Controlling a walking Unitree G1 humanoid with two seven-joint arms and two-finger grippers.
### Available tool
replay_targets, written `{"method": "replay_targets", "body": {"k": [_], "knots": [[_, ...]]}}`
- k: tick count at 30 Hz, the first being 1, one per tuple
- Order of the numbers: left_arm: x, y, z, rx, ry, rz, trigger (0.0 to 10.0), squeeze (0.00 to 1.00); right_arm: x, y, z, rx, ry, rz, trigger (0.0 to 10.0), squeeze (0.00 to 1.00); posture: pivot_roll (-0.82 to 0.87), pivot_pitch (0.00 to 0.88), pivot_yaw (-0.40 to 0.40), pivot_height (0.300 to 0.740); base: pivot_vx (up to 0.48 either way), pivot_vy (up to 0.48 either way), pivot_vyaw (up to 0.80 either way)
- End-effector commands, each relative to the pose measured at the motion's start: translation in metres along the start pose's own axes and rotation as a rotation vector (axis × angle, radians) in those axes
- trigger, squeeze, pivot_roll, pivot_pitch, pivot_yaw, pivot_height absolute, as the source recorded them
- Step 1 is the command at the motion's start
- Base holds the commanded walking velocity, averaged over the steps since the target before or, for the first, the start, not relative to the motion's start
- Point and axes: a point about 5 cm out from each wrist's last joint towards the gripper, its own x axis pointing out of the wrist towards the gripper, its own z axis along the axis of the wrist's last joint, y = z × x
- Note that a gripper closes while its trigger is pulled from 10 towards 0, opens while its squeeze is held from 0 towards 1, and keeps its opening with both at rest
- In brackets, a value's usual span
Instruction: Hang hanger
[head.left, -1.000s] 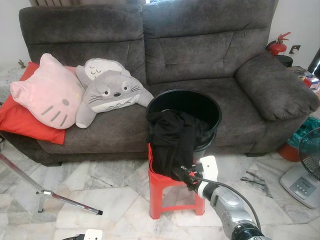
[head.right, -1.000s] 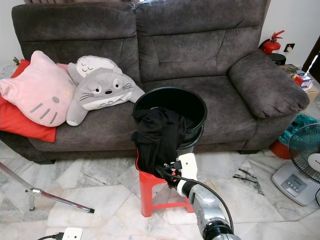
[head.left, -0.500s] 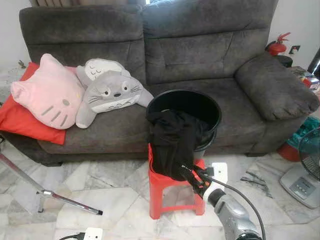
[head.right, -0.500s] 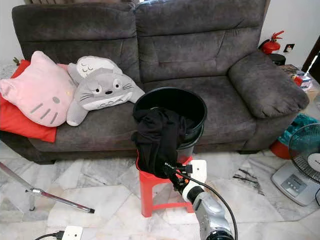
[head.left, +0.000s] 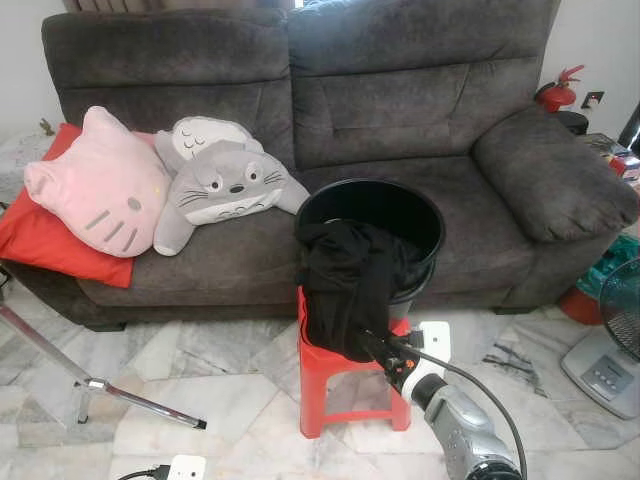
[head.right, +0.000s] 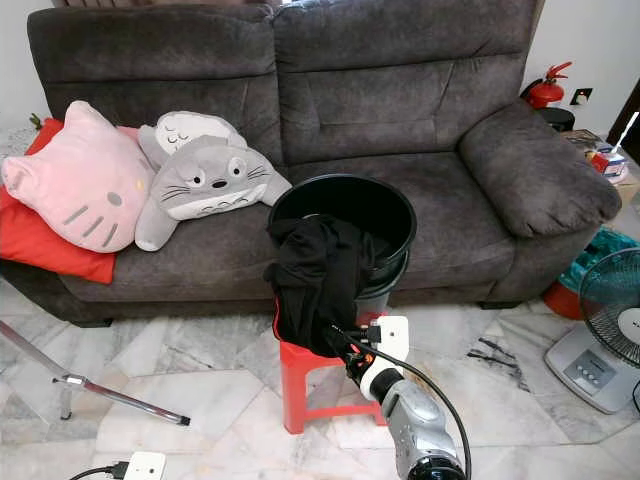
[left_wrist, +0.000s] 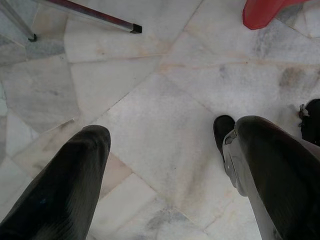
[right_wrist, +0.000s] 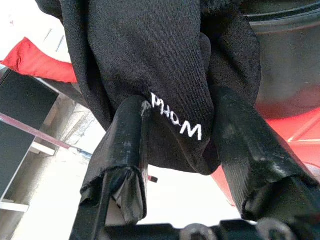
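the right gripper (head.right: 343, 352) has its fingers spread around the low hem of the black garment (head.right: 315, 280), not yet pinching; the cloth drapes over the black bucket (head.right: 385, 215) rim on the red stool (head.right: 300, 375); no hanger is visible; the left gripper (left_wrist: 160, 150) hangs open above the floor

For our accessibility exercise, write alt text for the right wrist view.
The right gripper has its two black fingers on either side of a hanging fold of black garment bearing white lettering. Behind are a black bucket and a red stool.
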Motion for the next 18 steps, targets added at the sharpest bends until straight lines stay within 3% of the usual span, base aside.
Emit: {"method": "replay_targets", "body": {"k": [1,18], "knots": [[-0.0004,0.004,-0.0033,0.029,0.019,0.004,10.0,0.0,0.0071,0.0062,0.0073,-0.007,-0.01,0.029,0.0,0.0,-0.13,0.0,0.074,0.74,0.0,0.0,0.0],[-0.0004,0.0042,-0.004,0.031,0.023,-0.004,10.0,0.0,0.0099,0.0096,0.0083,-0.017,-0.01,0.037,0.0,0.0,-0.13,0.0,0.075,0.74,0.0,0.0,0.0]]}}
